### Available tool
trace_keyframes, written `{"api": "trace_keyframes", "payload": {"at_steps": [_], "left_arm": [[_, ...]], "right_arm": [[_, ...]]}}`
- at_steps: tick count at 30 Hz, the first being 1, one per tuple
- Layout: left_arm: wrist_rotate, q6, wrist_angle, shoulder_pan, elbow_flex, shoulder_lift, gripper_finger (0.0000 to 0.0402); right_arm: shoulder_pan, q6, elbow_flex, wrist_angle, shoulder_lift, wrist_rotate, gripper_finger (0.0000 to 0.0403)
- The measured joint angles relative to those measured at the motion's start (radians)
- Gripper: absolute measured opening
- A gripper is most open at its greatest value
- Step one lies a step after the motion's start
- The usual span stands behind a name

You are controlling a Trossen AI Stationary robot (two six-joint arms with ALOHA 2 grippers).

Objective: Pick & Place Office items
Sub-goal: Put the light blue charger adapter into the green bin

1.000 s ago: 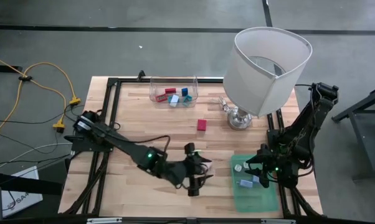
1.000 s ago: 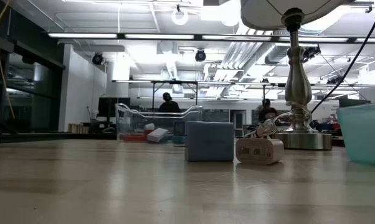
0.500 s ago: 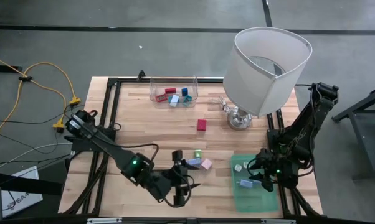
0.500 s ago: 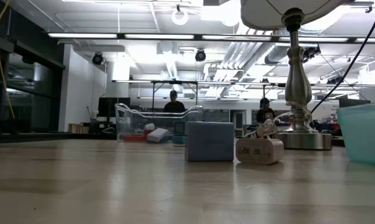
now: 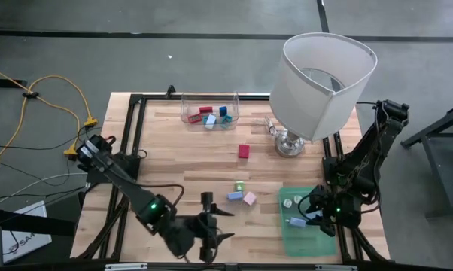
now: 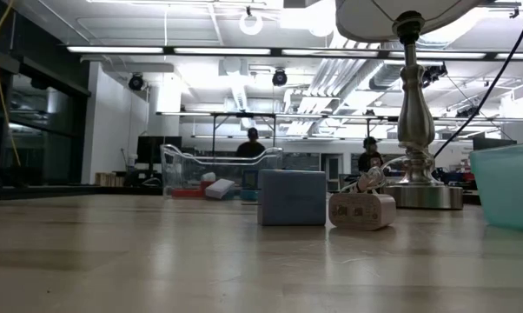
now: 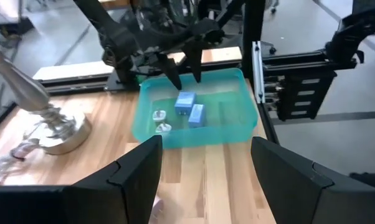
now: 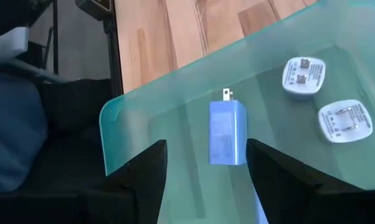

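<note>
Progress looks partial to us. The teal bin [image 5: 308, 226] near the front right corner of the worktop [image 5: 181, 162] already has a few items: a blue plug block [image 8: 227, 133] and two white plugs [image 8: 303, 78], plus a second blue block [image 7: 185, 101] in the left wrist view. Left to move, as far as we can judge: three small pieces, green [image 5: 239, 186], blue [image 5: 235, 196] and pink [image 5: 249, 199], clustered just left of the bin, a red block [image 5: 244, 150] mid-worktop, and several coloured bits in the clear tray [image 5: 210, 110] at the back.

The left gripper [image 5: 211, 226] is down by the front edge, fingers apart and empty, not far from that cluster. The right gripper [image 5: 314, 214] hangs over the bin, fingers apart too, nothing held.

Room-wise, the middle of the worktop is wide open. The tight spots are the lamp [image 5: 320, 83] on the back right, whose shade overhangs its base, the bin walls, and the front edge right beside the left gripper.
</note>
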Motion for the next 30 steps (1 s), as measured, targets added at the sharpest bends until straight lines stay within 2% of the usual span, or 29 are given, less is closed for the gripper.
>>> {"api": "trace_keyframes", "payload": {"at_steps": [4,7,11,16,19,25,30], "left_arm": [[-0.095,-0.005,-0.020,-0.040,0.000,0.000,0.0237],[-0.088,0.021,-0.029,-0.051,0.000,-0.013,0.0237],[0.044,0.055,-0.065,-0.031,0.000,-0.046,0.0237],[0.212,0.117,-0.014,0.013,-0.062,-0.096,0.0237],[0.232,0.121,0.047,0.036,-0.163,-0.165,0.0237],[0.186,0.099,0.189,0.085,-0.447,-0.378,0.0237],[0.179,0.086,0.219,0.139,-0.659,-0.571,0.0237]], "right_arm": [[0.000,0.000,0.000,0.000,0.000,0.000,0.0205],[0.000,0.000,0.000,0.001,0.000,0.000,0.0205],[0.000,0.000,0.000,0.004,0.000,0.000,0.0205],[0.000,0.000,0.000,0.007,0.000,0.000,0.0205],[0.000,0.000,0.000,0.007,0.000,0.000,0.0205],[0.000,0.000,0.000,0.007,0.000,0.000,0.0205],[0.000,0.000,0.000,0.007,0.000,0.000,0.0205]]}}
